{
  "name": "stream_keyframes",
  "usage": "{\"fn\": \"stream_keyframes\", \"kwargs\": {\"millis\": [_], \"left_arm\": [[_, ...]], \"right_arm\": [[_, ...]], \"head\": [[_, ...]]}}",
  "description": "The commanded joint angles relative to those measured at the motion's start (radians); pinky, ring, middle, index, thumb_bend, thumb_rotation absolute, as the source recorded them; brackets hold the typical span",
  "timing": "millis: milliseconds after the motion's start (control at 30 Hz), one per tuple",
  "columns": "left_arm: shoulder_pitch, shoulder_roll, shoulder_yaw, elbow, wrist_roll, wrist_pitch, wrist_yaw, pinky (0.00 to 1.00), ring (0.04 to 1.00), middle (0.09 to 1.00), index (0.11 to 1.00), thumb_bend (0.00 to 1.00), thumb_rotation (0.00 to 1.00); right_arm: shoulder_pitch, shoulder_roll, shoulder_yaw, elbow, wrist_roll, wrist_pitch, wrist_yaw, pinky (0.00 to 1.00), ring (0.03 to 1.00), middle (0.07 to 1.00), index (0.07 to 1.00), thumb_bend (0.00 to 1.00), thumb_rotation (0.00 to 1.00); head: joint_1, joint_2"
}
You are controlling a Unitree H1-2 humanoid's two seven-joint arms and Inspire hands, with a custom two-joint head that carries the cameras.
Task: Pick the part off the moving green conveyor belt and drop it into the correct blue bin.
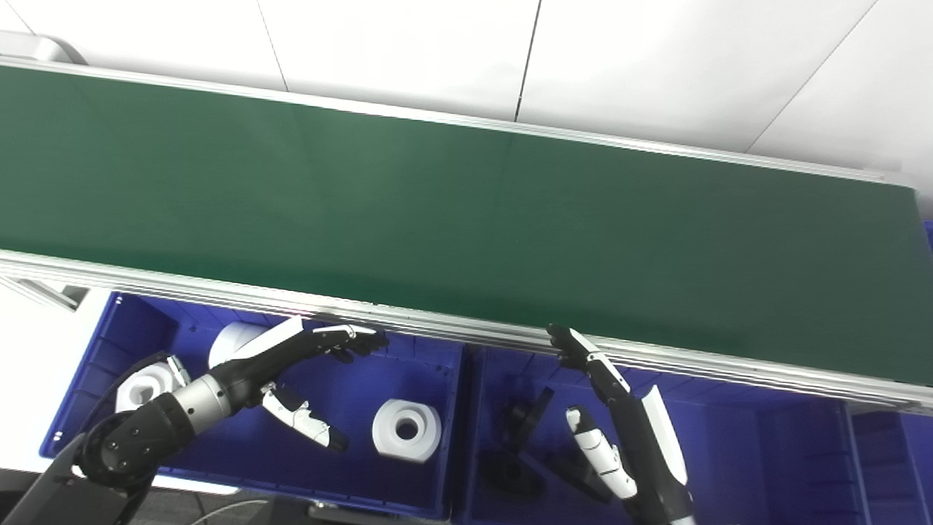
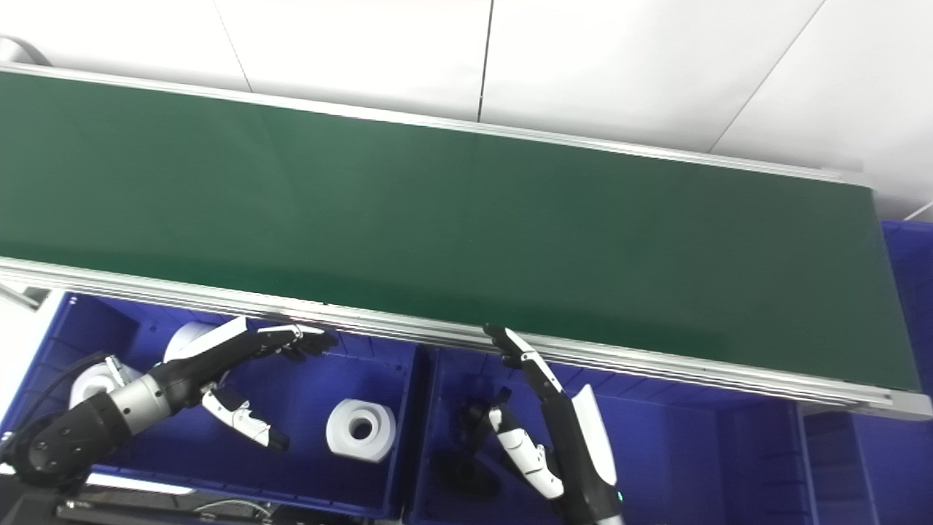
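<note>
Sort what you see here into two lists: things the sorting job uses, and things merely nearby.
Job:
green conveyor belt, bare of parts
left blue bin with white parts
right blue bin with black parts
left hand, open
right hand, open

Nearby:
white wall panels

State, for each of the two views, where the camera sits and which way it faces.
Left eye view: on the head, looking down at the green conveyor belt and blue bins; both arms show, left hand, right hand.
Right eye view: beside it, same downward look, scene shifted leftward.
Shared: belt, bins, white parts, black parts, both hands.
</note>
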Motion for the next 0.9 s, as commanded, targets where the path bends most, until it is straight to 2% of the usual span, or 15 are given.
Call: {"fn": "stream_keyframes", "kwargs": {"millis": [0,133,300,433,533,633,667,700,800,867], "left_arm": [[0.003,0.020,0.002,-0.040,-0.039,-0.010,-0.006,0.71,0.776,0.809,0.806,0.70,0.27],[0.022,0.030,-0.004,-0.092,-0.103,0.034,-0.043,0.67,0.724,0.773,0.788,0.69,0.33],[0.057,0.057,-0.009,-0.213,-0.182,0.121,-0.096,0.64,0.688,0.739,0.773,0.67,0.40],[0.072,0.078,-0.006,-0.300,-0.220,0.141,-0.116,0.63,0.669,0.716,0.725,0.63,0.44],[0.083,0.073,0.001,-0.366,-0.256,0.157,-0.111,0.62,0.665,0.699,0.687,0.61,0.46],[0.089,0.061,0.008,-0.412,-0.290,0.172,-0.101,0.63,0.670,0.694,0.679,0.54,0.44],[0.089,0.060,0.008,-0.420,-0.300,0.169,-0.101,0.64,0.683,0.704,0.692,0.47,0.45],[0.089,0.055,0.008,-0.428,-0.314,0.166,-0.099,0.65,0.687,0.707,0.697,0.45,0.46],[0.088,0.041,0.007,-0.439,-0.357,0.155,-0.098,0.66,0.711,0.735,0.724,0.39,0.56],[0.086,0.027,0.008,-0.424,-0.399,0.139,-0.103,0.71,0.760,0.792,0.775,0.42,0.66]], "right_arm": [[0.013,0.007,0.003,-0.037,0.009,-0.001,0.001,0.81,0.869,0.890,0.873,0.51,1.00],[0.016,0.008,0.003,-0.041,0.005,0.003,0.001,0.81,0.868,0.890,0.873,0.52,1.00],[0.014,0.011,0.006,-0.031,0.006,-0.002,0.000,0.82,0.870,0.890,0.874,0.52,1.00],[0.014,0.016,0.008,-0.034,-0.003,-0.003,-0.002,0.82,0.869,0.889,0.873,0.52,1.00],[0.016,0.021,0.011,-0.037,-0.010,0.000,-0.003,0.82,0.870,0.889,0.872,0.53,1.00],[0.017,0.028,0.016,-0.036,-0.025,0.000,-0.004,0.82,0.871,0.891,0.873,0.52,1.00],[0.017,0.031,0.018,-0.036,-0.027,0.001,-0.004,0.82,0.873,0.892,0.875,0.51,1.00],[0.016,0.033,0.020,-0.036,-0.029,0.000,-0.004,0.82,0.873,0.892,0.875,0.51,1.00],[0.017,0.044,0.028,-0.041,-0.043,0.003,-0.007,0.82,0.873,0.893,0.877,0.49,1.00],[0.019,0.055,0.034,-0.049,-0.049,0.021,-0.004,0.81,0.872,0.894,0.874,0.51,1.00]], "head": [[-0.001,0.001],[-0.005,0.003],[-0.021,0.003],[-0.030,0.005],[-0.059,0.003],[-0.085,0.005],[-0.094,0.006],[-0.114,0.010],[-0.177,0.020],[-0.231,0.029]]}}
